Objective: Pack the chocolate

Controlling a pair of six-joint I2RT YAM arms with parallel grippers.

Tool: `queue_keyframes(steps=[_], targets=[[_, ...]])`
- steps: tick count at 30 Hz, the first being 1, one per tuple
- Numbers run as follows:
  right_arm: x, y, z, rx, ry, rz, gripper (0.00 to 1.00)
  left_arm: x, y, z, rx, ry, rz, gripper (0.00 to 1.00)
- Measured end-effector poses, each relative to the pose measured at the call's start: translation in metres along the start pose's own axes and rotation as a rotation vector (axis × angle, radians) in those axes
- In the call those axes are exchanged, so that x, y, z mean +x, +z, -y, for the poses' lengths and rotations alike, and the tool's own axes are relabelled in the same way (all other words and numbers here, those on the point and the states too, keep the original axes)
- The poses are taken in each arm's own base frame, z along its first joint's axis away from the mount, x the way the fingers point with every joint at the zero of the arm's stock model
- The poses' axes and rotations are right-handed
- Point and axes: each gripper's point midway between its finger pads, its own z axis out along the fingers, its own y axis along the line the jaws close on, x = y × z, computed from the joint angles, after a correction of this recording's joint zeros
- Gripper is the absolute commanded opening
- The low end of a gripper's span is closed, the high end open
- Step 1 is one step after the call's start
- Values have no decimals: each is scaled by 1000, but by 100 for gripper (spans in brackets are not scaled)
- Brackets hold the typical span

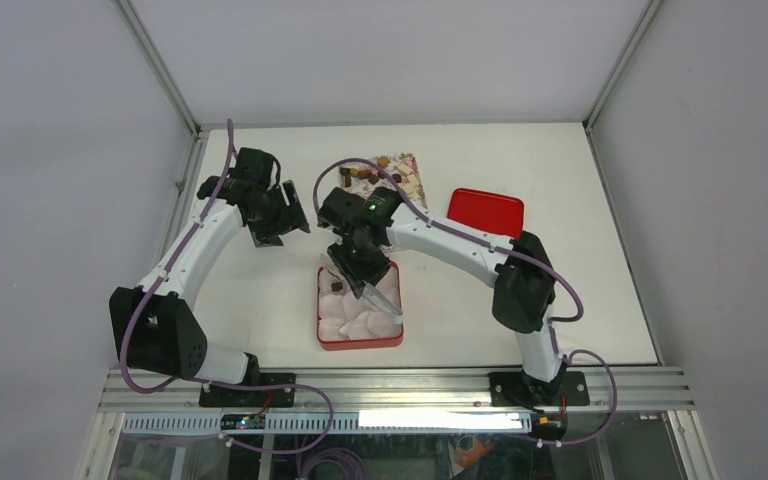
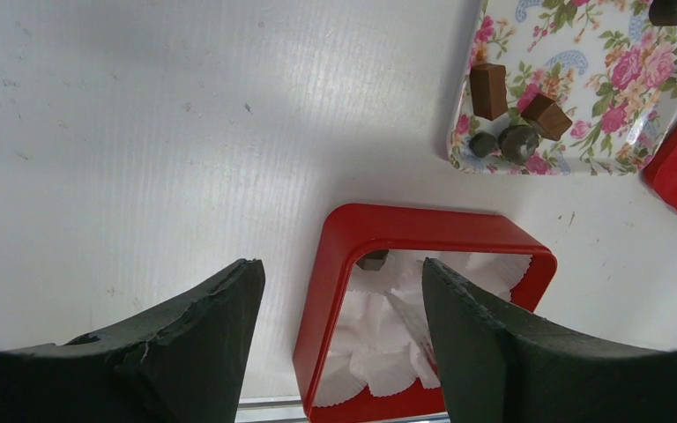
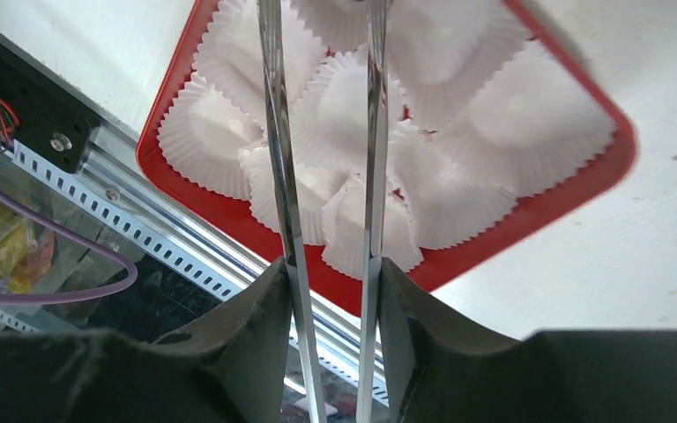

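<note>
Chocolate pieces (image 1: 368, 174) lie on a floral tray (image 1: 412, 185) at the back centre; the left wrist view shows brown blocks (image 2: 489, 90) and round ones (image 2: 518, 141) on the tray (image 2: 599, 79). One brown piece (image 1: 337, 286) sits in the far left corner of the red box (image 1: 360, 343), also seen in the left wrist view (image 2: 372, 259). My right gripper (image 1: 360, 262) (image 3: 328, 269) is shut on metal tongs (image 3: 280, 159) held over the box (image 3: 529, 220); their tips are out of view. My left gripper (image 1: 278, 225) (image 2: 339, 269) is open and empty, above the table left of the tray.
White paper cups (image 3: 458, 189) fill the red box (image 2: 405, 218). A red lid (image 1: 486, 212) lies to the right of the floral tray. The metal rail (image 1: 400, 385) runs along the table's near edge, just below the box.
</note>
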Motion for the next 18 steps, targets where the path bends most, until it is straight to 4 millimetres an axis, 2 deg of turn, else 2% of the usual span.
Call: queue_keyframes(steps=[2, 5, 10, 13, 18], targets=[[-6, -10, 7, 10, 8, 31, 39, 0, 0, 0, 0, 0, 0, 69], [-13, -28, 31, 40, 47, 70, 39, 0, 0, 0, 1, 0, 1, 69], [-21, -47, 93, 111, 153, 99, 40, 0, 1, 0, 1, 0, 1, 69], [-16, -50, 122, 140, 191, 71, 40, 1, 2, 0, 1, 0, 0, 69], [-9, -36, 144, 167, 179, -30, 41, 0, 2, 1, 8, 0, 2, 69]])
